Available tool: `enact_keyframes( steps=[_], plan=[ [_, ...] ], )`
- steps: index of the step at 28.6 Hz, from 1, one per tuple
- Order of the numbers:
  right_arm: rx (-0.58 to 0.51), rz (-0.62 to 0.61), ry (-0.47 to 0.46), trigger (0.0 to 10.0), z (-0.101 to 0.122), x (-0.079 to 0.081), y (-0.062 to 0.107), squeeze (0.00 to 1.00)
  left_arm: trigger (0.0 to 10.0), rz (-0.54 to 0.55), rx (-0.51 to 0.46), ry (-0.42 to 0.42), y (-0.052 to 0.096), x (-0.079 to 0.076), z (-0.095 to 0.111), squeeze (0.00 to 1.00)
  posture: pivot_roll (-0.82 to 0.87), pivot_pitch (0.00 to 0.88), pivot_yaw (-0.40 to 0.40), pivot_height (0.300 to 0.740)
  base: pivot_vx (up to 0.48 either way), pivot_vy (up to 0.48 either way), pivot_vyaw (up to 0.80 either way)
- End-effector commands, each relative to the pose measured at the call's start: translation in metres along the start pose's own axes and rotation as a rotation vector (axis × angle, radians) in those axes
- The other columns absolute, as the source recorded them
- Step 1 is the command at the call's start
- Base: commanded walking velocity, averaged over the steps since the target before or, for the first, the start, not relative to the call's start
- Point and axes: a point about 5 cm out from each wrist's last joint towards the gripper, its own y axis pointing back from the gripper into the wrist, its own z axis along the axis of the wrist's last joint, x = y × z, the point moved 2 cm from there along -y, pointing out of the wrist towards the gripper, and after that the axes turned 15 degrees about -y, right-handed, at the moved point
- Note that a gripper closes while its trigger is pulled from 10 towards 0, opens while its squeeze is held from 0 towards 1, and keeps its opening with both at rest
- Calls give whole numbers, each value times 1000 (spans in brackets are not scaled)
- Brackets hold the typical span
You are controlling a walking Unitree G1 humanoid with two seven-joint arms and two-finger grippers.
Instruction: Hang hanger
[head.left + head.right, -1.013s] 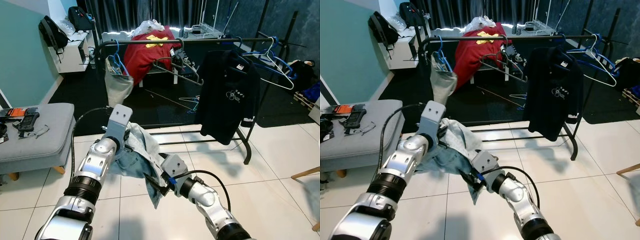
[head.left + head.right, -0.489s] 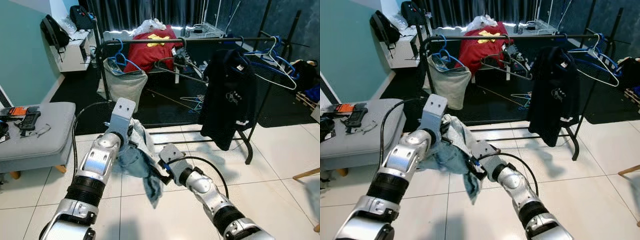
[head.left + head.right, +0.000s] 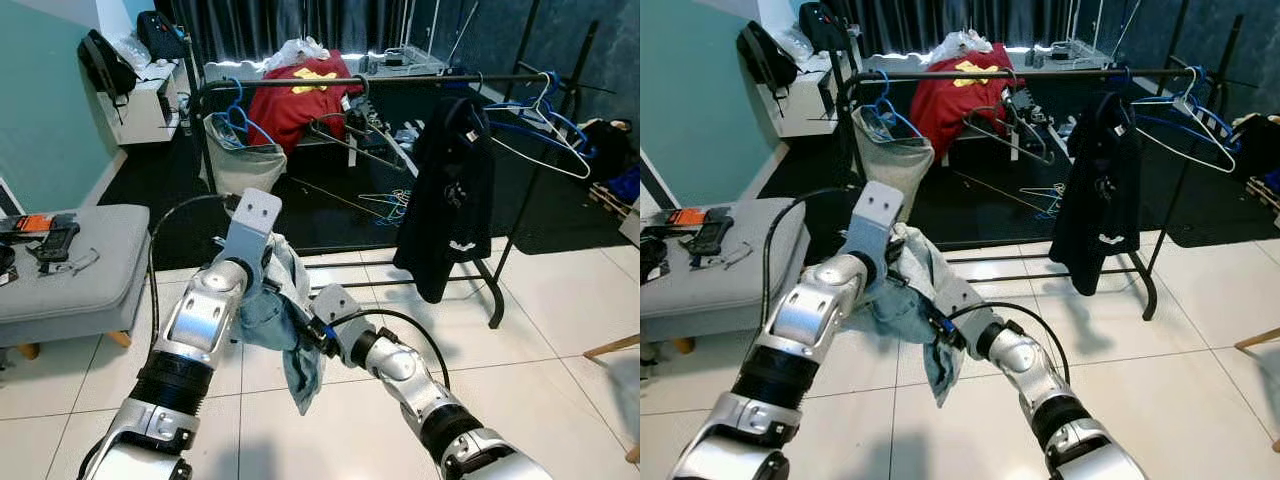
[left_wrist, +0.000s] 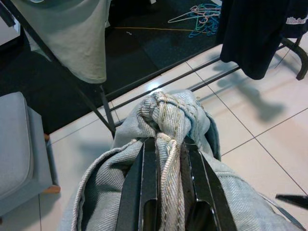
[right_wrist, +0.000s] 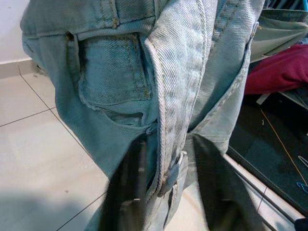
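Fingers (image 4: 144,192) of the left gripper (image 4: 166,192) pinch bunched denim garment (image 4: 168,115).

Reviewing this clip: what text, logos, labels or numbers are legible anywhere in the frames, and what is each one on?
No text can be read in full.
White print on the hanging black garment: too small to read; the left wrist view shows only a cut-off fragment.
Yellow emblem on the red garment: a shape, no legible letters.
Orange-and-black items on the grey padded bench: any markings too small.
Light blue denim garment, held by both grippers: no label visible.
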Motion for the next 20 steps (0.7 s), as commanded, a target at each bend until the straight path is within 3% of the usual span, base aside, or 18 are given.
enact_keyframes(
  steps=[1, 5, 7, 15, 20],
  plan=[
    [-13, -11, -22, 0, 1, -2, 0, 0, 10000, 19, -7, -28, 3, 6, 2, 0, -14, 25, 53, 740, 0, 0, 0],
    [-9, -34, -23, 0, 0, -7, 2, 0, 10000, 16, -1, -43, 4, 7, 2, 0, -12, 23, 51, 740, 0, 0, 0],
    [-10, -49, -19, 0, 1, -10, 3, 0, 10000, 22, -6, -110, 6, 8, 2, 0, -12, 22, 51, 740, 0, 0, 0],
    [-27, -66, -14, 0, 2, -15, 7, 0, 10000, 9, 6, -99, 8, 7, -3, 0, -15, 17, 55, 740, 0, 0, 0],
    [-73, -124, -22, 0, 8, -32, 17, 0, 10000, 25, 26, -118, 8, 13, -13, 0, -22, 13, 61, 740, 0, 0, 0]
  ],
)
